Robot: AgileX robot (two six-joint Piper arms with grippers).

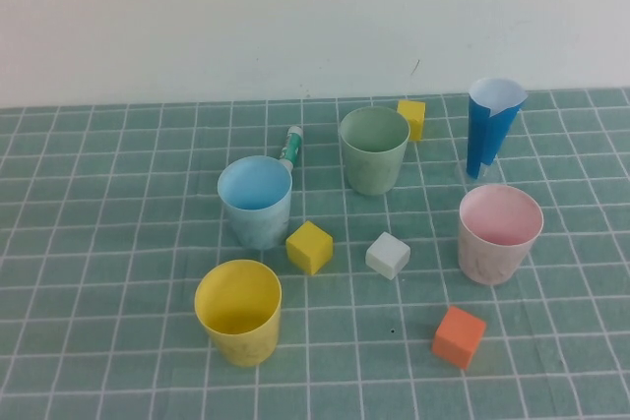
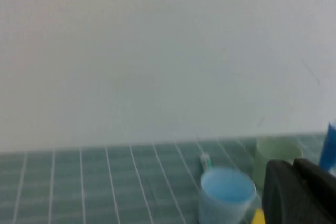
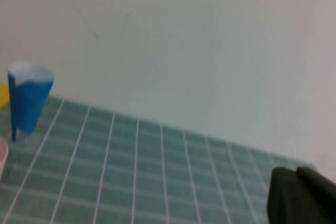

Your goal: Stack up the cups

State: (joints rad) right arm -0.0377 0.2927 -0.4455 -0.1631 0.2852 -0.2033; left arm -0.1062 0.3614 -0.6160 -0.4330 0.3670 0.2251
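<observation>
Both pincers sit off the table, the left gripper [image 2: 302, 192] a dark edge just beside the upright blue cup [image 2: 227, 195] and so nearer it than the right gripper [image 3: 302, 195]; neither's opening can be told.

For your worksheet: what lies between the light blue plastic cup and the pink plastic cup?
High view: a yellow cube and white cube lie between them.
</observation>
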